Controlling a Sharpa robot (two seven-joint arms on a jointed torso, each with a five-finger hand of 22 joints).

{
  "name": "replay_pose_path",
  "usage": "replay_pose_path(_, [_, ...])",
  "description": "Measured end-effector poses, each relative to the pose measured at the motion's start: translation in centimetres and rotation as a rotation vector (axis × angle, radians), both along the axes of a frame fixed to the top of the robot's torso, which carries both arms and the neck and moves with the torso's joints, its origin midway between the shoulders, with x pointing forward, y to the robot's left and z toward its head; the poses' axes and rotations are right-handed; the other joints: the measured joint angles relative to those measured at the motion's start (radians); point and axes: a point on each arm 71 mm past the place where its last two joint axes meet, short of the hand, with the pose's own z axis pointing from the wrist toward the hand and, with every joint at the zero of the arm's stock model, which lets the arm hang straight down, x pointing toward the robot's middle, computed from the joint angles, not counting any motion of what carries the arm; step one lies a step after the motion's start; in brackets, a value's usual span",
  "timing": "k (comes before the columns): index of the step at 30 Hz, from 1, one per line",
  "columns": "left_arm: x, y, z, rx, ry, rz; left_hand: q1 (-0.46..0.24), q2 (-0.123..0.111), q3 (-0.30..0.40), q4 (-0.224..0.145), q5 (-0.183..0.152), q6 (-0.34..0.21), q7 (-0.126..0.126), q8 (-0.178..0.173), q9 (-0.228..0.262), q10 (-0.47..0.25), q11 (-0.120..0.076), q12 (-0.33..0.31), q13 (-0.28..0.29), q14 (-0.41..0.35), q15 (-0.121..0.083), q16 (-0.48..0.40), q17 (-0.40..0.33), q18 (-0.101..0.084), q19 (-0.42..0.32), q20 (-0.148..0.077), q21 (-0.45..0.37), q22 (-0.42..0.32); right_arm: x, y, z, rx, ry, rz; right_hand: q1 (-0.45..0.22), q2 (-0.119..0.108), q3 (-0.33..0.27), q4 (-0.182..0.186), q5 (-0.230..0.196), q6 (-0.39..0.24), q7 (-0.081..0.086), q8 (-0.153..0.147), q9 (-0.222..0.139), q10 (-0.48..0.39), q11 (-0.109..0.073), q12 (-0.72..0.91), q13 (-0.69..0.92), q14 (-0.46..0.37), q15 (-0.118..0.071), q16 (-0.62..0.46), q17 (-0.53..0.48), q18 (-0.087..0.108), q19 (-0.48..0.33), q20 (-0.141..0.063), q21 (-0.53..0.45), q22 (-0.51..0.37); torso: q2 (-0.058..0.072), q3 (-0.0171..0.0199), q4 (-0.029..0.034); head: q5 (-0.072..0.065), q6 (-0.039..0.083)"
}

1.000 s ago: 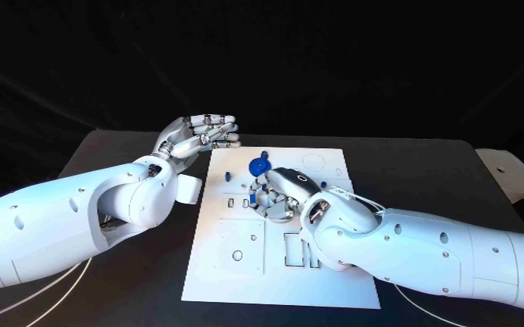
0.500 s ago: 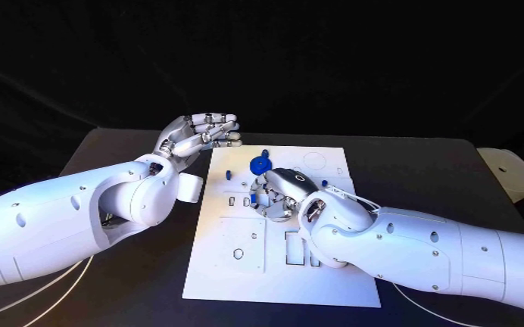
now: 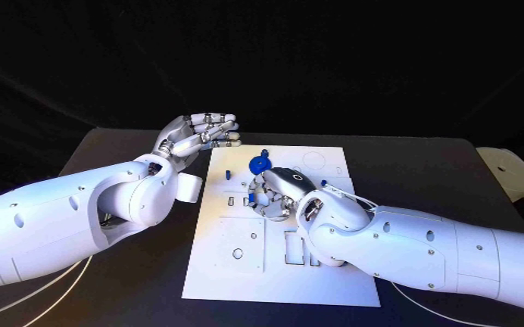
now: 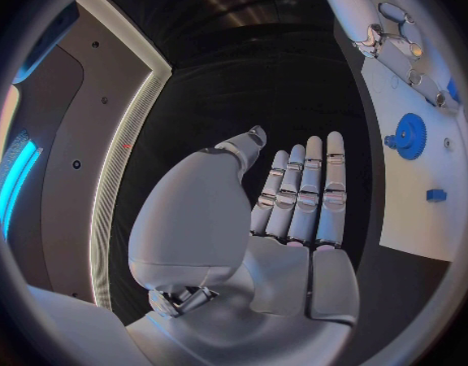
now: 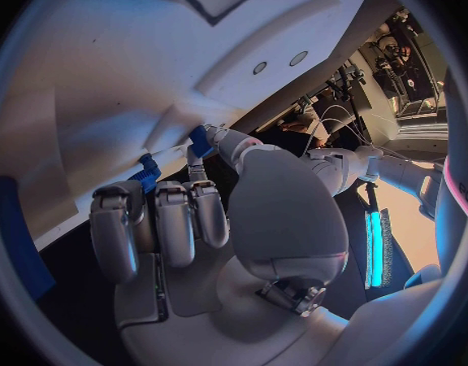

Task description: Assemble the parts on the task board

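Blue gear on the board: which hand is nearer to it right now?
Right. The right hand works on the task board just beside the blue gear; the left hand hovers off the board's edge.

The task board (image 3: 235,266) looks matt white and smooth; the blue gear (image 3: 259,165) on it looks like plastic. Both hands, left hand (image 3: 200,135) and right hand (image 3: 277,193), have mostly white and grey shells with silvery metal joints.

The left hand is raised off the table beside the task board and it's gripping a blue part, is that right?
Not quite. The left hand is raised beside the task board, but it holds nothing: the left wrist view shows its fingers straight and bare.
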Motion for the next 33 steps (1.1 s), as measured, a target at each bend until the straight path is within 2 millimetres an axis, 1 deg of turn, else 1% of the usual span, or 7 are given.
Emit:
replay_pose_path(11, [-0.01,0.12,0.0,0.001,0.001,0.002,-0.004,-0.004,0.0,0.0,0.0,0.0,0.0,0.0,0.0,0.0,0.0,-0.005,0.0,0.0,0.0,0.0,0.0,0.0,0.0,0.0,0.0,0.0,0.0,-0.01,-0.02,-0.009,-0.005,0.004,-0.014,-0.004,-0.004,0.004,-0.01,-0.002,-0.001,-0.002,0.001,0.0,0.0,-0.007,0.0,0.0,0.0,0.0,0.0,0.0,0.0,0.0,0.0,0.0,0.0,0.0006,-0.0002,-0.001,-0.003])
replay_pose_path(18, [-0.02,0.17,0.0,0.001,0.001,0.003,-0.004,-0.004,0.0,0.0,0.0,0.0,0.0,0.0,0.0,0.0,0.0,-0.005,0.0,0.0,0.0,0.0,0.0,0.0,0.0,0.0,0.0,0.0,-0.05,-0.04,-0.12,-0.015,-0.005,0.005,-0.032,-0.015,-0.01,0.01,-0.018,-0.024,0.014,-0.018,-0.001,0.0,0.0,-0.017,0.0,0.0,0.0,0.0,0.0,0.0,0.0,0.0,0.0,0.0,0.0,0.0008,-0.0001,-0.002,-0.004])
replay_pose_path(23, [-0.02,0.2,0.0,0.002,0.002,0.004,-0.004,-0.004,0.0,0.0,0.0,0.0,0.0,0.0,0.0,0.0,0.0,-0.005,0.0,0.0,0.0,0.0,0.0,0.0,0.0,0.0,0.0,0.0,-0.09,-0.15,-0.32,-0.021,-0.002,0.001,-0.048,-0.025,-0.018,0.018,-0.046,-0.049,0.024,-0.035,-0.009,0.0,0.007,-0.028,0.0,0.001,0.001,0.0,0.0,0.0,0.0,0.0,0.0,0.0,0.0,0.0008,0.0003,-0.002,-0.004])
replay_pose_path(25, [-0.02,0.22,-0.01,0.002,0.002,0.004,-0.004,-0.004,0.0,0.0,0.0,0.0,0.0,0.0,0.0,0.0,0.0,-0.005,0.0,0.0,0.0,0.0,0.0,0.0,0.0,0.0,0.0,0.0,-0.08,-0.15,-0.31,-0.021,-0.003,0.001,-0.051,-0.028,-0.019,0.019,-0.058,-0.055,0.03,-0.039,-0.011,-0.004,0.011,-0.028,0.0,0.001,0.006,0.0,0.0,0.0,0.0,0.0,0.0,0.0,0.0,0.0008,0.0004,-0.002,-0.004])
replay_pose_path(28, [-0.02,0.24,-0.01,0.002,0.002,0.004,-0.004,-0.004,0.0,0.0,0.0,0.0,0.0,0.0,0.0,0.0,0.0,-0.005,0.0,0.0,0.0,0.0,0.0,0.0,0.0,0.0,0.0,0.0,-0.08,-0.15,-0.3,-0.022,-0.004,0.0,-0.051,-0.03,-0.023,0.023,-0.066,-0.062,0.03,-0.043,-0.013,0.0,0.015,-0.034,0.0,0.0,0.008,0.0,0.0,0.0,0.0,0.0,0.0,0.0,0.0,0.0007,0.0008,-0.003,-0.004])
replay_pose_path(29, [-0.02,0.24,-0.01,0.002,0.002,0.004,-0.004,-0.004,0.0,0.0,0.0,0.0,0.0,0.0,0.0,0.0,0.0,-0.005,0.0,0.0,0.0,0.0,0.0,0.0,0.0,0.0,0.0,0.0,-0.08,-0.15,-0.3,-0.022,-0.004,0.0,-0.052,-0.037,-0.023,0.023,-0.066,-0.065,0.033,-0.043,-0.013,0.0,0.015,-0.034,0.0,0.0,0.008,0.0,0.0,0.0,0.0,0.005,0.0,0.0,0.0,0.0007,0.0008,-0.003,-0.004])
replay_pose_path(33, [-0.02,0.26,-0.01,0.002,0.002,0.005,-0.004,-0.004,0.0,0.0,0.0,0.0,0.0,0.0,0.0,0.0,0.0,-0.005,0.0,0.0,0.0,0.0,0.0,0.0,0.0,0.0,0.0,0.0,-0.08,-0.15,-0.31,-0.021,-0.006,-0.001,-0.052,-0.037,-0.029,0.024,-0.073,-0.077,0.034,-0.052,-0.015,-0.004,0.018,-0.037,0.0,0.003,0.011,0.0,0.0,0.0,0.0,0.008,0.0,0.0,0.0,0.0006,0.0006,-0.003,-0.004])
